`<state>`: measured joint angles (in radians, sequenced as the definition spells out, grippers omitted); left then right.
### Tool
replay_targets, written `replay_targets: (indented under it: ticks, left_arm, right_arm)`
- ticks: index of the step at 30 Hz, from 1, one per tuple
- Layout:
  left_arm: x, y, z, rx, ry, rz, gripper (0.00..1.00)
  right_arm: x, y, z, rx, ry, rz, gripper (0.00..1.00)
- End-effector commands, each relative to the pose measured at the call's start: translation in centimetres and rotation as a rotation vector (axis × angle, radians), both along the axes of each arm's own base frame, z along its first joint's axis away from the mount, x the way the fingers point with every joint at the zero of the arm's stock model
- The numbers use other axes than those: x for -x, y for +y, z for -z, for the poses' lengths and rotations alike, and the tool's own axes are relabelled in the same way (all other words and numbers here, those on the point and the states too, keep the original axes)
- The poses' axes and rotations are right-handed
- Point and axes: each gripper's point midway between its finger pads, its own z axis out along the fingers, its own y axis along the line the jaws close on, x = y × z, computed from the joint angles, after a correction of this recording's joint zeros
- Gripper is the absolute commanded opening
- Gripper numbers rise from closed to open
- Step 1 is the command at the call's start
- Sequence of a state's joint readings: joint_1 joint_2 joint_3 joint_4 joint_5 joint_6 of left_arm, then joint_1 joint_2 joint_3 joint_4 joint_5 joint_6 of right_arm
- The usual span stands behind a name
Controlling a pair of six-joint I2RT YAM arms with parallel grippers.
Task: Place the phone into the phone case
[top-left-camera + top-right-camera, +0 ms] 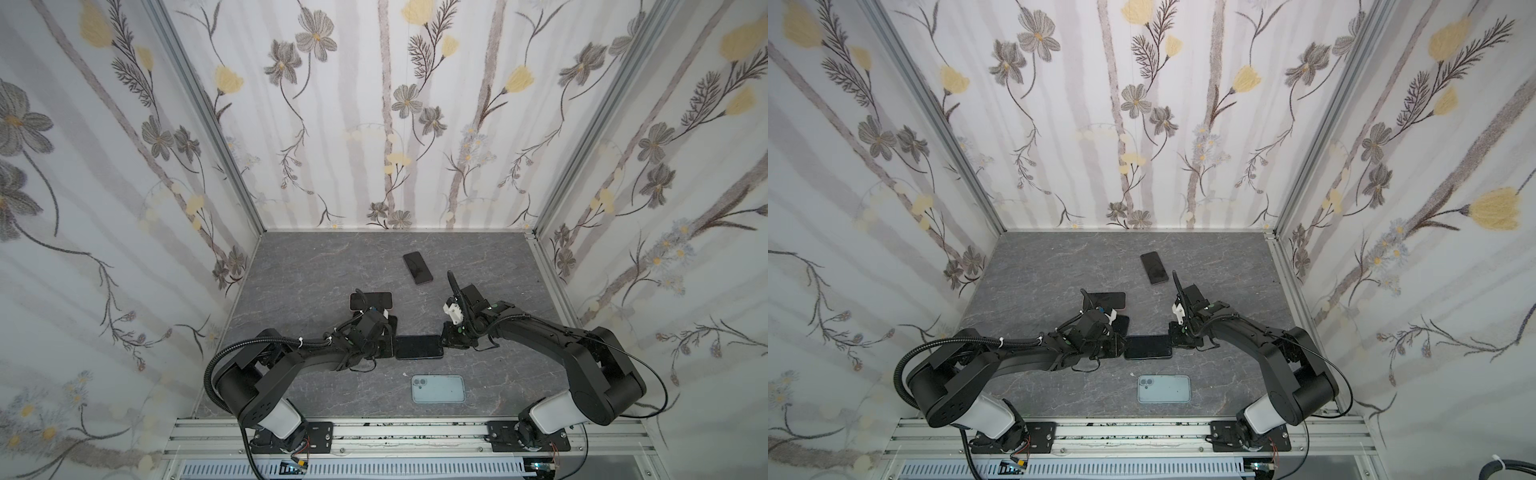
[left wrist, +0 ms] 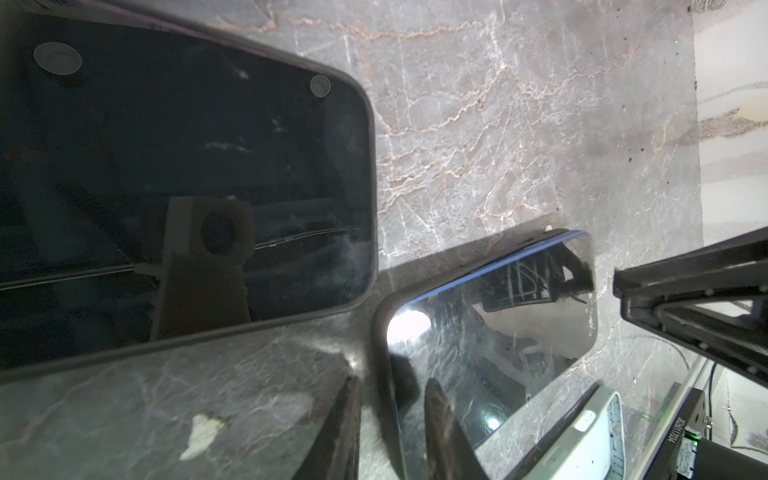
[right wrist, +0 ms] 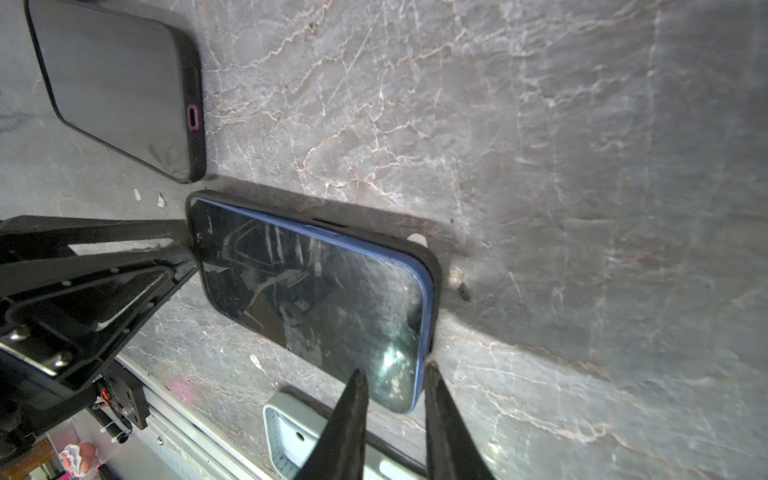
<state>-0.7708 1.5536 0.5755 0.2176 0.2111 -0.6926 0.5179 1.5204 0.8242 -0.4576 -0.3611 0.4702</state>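
Seating step, by my reading: the phone (image 1: 419,347) lies midway on the worktop (image 1: 316,266), inside its black case (image 3: 435,274), with a blue side showing above the rim. The left tool (image 2: 390,382) straddles one end, prongs narrowly apart. The right tool (image 3: 395,368) does likewise at the other end (clamped or merely touching, I cannot tell). Next calls for pressing the corners flush. The surface is grey and marbled; floral walls (image 1: 374,124) enclose it.

I note the left arm (image 1: 291,361) and right arm (image 1: 552,332): matte black, each with a white base link (image 1: 282,415). Ribbed black conduit (image 1: 245,341) on the left. Screwed black mounting plates (image 1: 320,434) under both.
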Motion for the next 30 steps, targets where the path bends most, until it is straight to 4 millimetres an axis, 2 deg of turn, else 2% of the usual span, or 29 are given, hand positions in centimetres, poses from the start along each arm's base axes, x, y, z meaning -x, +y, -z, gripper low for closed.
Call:
replay_targets:
  ticks: [1, 5, 12, 17, 23, 26, 30]
  left_arm:
    - [-0.5, 0.0, -0.3, 0.013, -0.017, -0.022, 0.26]
    - [0.0, -0.1, 0.1, 0.017, 0.001, -0.017, 0.26]
    - [0.6, -0.3, 0.6, 0.026, 0.027, -0.009, 0.26]
    - [1.0, -0.4, 0.9, 0.023, 0.038, 0.0, 0.26]
    - [0.8, 0.9, 0.7, -0.023, 0.001, -0.025, 0.26]
    - [0.9, 1.2, 1.0, -0.046, -0.003, -0.019, 0.26]
    - [1.1, 1.1, 1.3, -0.049, 0.01, -0.007, 0.26]
  right_arm:
    - [0.0, 0.4, 0.2, -0.012, 0.005, -0.003, 0.26]
    - [0.3, 0.5, 0.8, -0.01, 0.019, -0.008, 0.23]
    - [0.7, 1.1, 1.4, -0.03, 0.035, -0.013, 0.11]
    - [1.0, 1.5, 1.3, -0.035, 0.043, -0.03, 0.11]
    - [0.0, -0.1, 0.3, 0.042, -0.011, -0.011, 0.21]
    - [-0.5, -0.6, 0.1, 0.063, -0.017, -0.007, 0.21]
    - [-0.9, -0.4, 0.3, 0.065, -0.012, -0.019, 0.17]
